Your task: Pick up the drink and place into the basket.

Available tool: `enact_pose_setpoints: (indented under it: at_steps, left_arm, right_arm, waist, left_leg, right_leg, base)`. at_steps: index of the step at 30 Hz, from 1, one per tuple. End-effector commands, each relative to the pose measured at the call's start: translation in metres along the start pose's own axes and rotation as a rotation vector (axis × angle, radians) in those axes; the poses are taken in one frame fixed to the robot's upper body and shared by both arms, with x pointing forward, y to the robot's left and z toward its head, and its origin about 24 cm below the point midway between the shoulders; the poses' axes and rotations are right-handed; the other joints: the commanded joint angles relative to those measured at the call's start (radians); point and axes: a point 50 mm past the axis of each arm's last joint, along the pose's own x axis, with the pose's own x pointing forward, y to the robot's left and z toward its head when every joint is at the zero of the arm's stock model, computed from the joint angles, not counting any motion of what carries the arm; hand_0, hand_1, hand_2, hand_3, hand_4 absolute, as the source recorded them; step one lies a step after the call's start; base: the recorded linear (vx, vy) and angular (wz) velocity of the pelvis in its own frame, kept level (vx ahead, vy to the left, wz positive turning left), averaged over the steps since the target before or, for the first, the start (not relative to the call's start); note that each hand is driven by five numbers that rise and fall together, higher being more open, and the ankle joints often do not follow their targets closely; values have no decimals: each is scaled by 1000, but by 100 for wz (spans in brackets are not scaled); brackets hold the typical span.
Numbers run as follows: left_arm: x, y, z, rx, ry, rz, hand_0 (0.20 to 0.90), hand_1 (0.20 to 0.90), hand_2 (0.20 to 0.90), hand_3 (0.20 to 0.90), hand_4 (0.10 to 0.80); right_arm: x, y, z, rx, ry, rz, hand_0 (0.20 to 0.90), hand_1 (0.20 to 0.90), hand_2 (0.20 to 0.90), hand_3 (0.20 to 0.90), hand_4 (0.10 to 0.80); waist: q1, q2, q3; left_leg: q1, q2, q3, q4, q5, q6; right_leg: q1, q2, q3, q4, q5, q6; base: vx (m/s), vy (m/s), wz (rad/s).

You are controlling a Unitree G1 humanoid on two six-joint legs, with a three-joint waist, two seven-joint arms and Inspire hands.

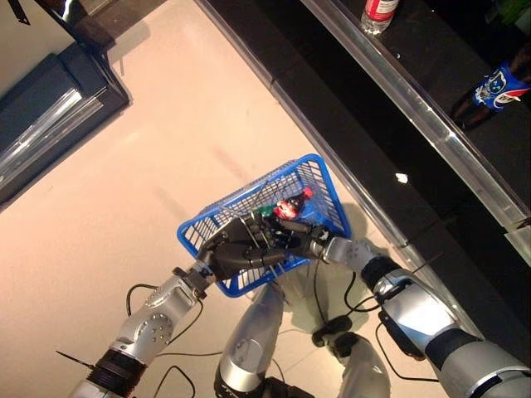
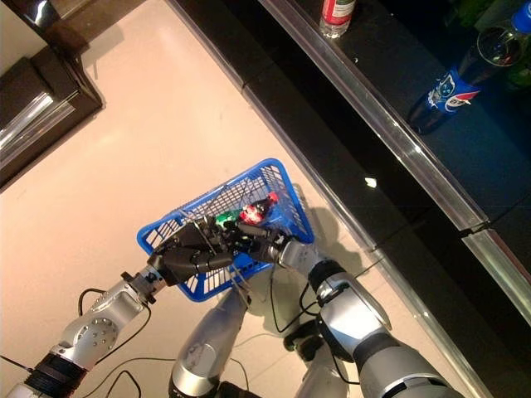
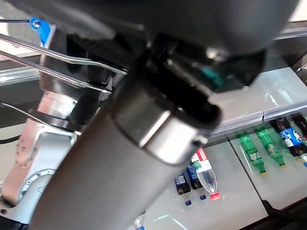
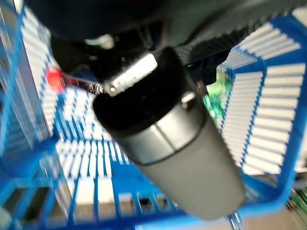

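Blue basket [image 1: 319, 178] sitting centre frame, drink [image 1: 291, 204] lying inside. Left hand [image 1: 241, 254] curling round basket's wire handle. Right hand [image 1: 307, 240] reaching into basket, finger state unclear.

No lettering can be read anywhere. The dark bottle [image 2: 452, 93] on the shelf at about two o'clock wears a blue label with a round red, white and blue emblem (its print is illegible). The clear bottle [image 2: 336, 14] at twelve o'clock has a red label, also unreadable.
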Motion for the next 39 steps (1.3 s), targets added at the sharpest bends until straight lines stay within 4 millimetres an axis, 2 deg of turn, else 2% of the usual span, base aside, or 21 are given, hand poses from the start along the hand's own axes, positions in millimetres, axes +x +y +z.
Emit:
enact_pose_setpoints:
  at_steps: [1, 5, 6, 8, 9, 10, 11, 18, 22, 27, 32, 36, 39]
  left_arm:
    - [17, -113, 90, 158, -487, -714, 300, 300, 300, 200, 100]
    - [14, -107, 87, 136, -489, -689, 300, 300, 300, 200, 100]
    - [13, -105, 87, 129, -491, -677, 300, 300, 300, 200, 100]
    - [10, -101, 85, 116, -494, -647, 300, 300, 300, 200, 100]
    - [8, -97, 83, 104, -497, -624, 300, 300, 300, 200, 100]
    - [7, -94, 81, 98, -499, -608, 300, 300, 300, 200, 100]
    - [5, -91, 80, 96, -507, -588, 300, 300, 300, 200, 100]
    - [-2, -76, 66, 49, -518, -483, 300, 300, 300, 200, 100]
    - [-5, -63, 62, 30, -544, -380, 300, 300, 300, 200, 100]
    - [-11, -43, 55, 22, -553, -225, 300, 300, 300, 200, 100]
    - [-27, -12, 37, 9, -564, 16, 300, 300, 300, 200, 100]
    - [-59, 28, 7, -71, -568, 294, 300, 300, 300, 200, 100]
    - [-82, 44, -14, -158, -567, 459, 300, 300, 300, 200, 100]
  right_arm:
    - [4, 62, 29, -96, -89, 285, 900, 900, 900, 900, 800]
    - [-2, 54, 36, -121, -143, 301, 900, 900, 900, 900, 800]
    - [-5, 54, 40, -144, -173, 310, 900, 900, 900, 900, 800]
    - [-10, 53, 40, -168, -200, 335, 900, 900, 900, 900, 800]
    - [-14, 54, 37, -186, -219, 349, 900, 900, 900, 900, 800]
    - [-15, 54, 34, -197, -224, 357, 900, 900, 900, 900, 800]
    - [-19, 54, 30, -214, -238, 366, 900, 900, 900, 900, 800]
    - [-35, 49, 5, -246, -280, 393, 900, 900, 900, 900, 800]
    - [-48, 37, -10, -259, -287, 379, 900, 900, 900, 900, 800]
    - [-56, 29, -38, -242, -242, 407, 900, 900, 900, 900, 800]
    - [-69, -1, -73, -225, -162, 362, 900, 900, 900, 900, 800]
    - [-79, -29, -107, -119, -101, 300, 900, 900, 900, 900, 800]
    - [-90, -50, -128, -50, -62, 250, 900, 900, 900, 900, 800]
  waist:
    - [-9, 36, -26]
    - [-22, 36, -26]
    - [-27, 37, -26]
    - [-39, 33, -26]
    - [-47, 29, -26]
    - [-54, 23, -26]
    - [-63, 22, -26]
    - [-112, -10, -26]
    - [-151, -29, -26]
    - [-185, -49, -37]
    - [-217, -67, -83]
    - [-252, -84, -141]
    - [-272, -94, -194]
  left_leg:
    - [24, -7, 68, 53, -57, 58]
    - [26, -3, 74, 53, -57, 56]
    - [13, 0, 78, 45, -29, 61]
    - [18, 3, 83, 42, -29, 60]
    - [20, 6, 87, 41, -30, 60]
    - [35, 8, 87, 45, -56, 54]
    - [22, 11, 94, 39, -31, 59]
    - [51, 32, 121, 25, -33, 61]
    - [89, 52, 143, 12, -31, 60]
    - [146, 65, 162, -19, -30, 54]
    - [198, 84, 185, -50, -30, 45]
    - [259, 105, 215, -91, -26, 34]
    - [291, 120, 240, -116, -23, 29]
  right_leg:
    - [2, -7, 35, -66, 172, 22]
    - [-3, -6, 39, -59, 170, 20]
    - [-13, -4, 27, -73, 196, 7]
    - [-12, -2, 31, -74, 195, 7]
    - [-13, 0, 34, -76, 196, 7]
    - [-4, 2, 49, -66, 172, 19]
    - [-17, 3, 41, -77, 197, 7]
    - [-8, 25, 68, -92, 196, 7]
    - [18, 44, 91, -105, 190, 4]
    - [63, 62, 113, -146, 195, 8]
    - [110, 81, 138, -199, 200, 13]
    - [163, 102, 170, -260, 204, 17]
    - [197, 111, 186, -311, 214, 20]
  base:
    - [0, 0, 0]
    - [-20, 8, 0]
    - [-77, 29, -2]
    - [-38, 15, -1]
    - [70, -28, 0]
    - [0, 0, 0]
    - [-16, -10, -5]
    - [-15, -21, -16]
    - [2, -16, -18]
    - [2, -32, -18]
    - [23, -36, -15]
    - [48, -30, -25]
    - [61, -18, -29]
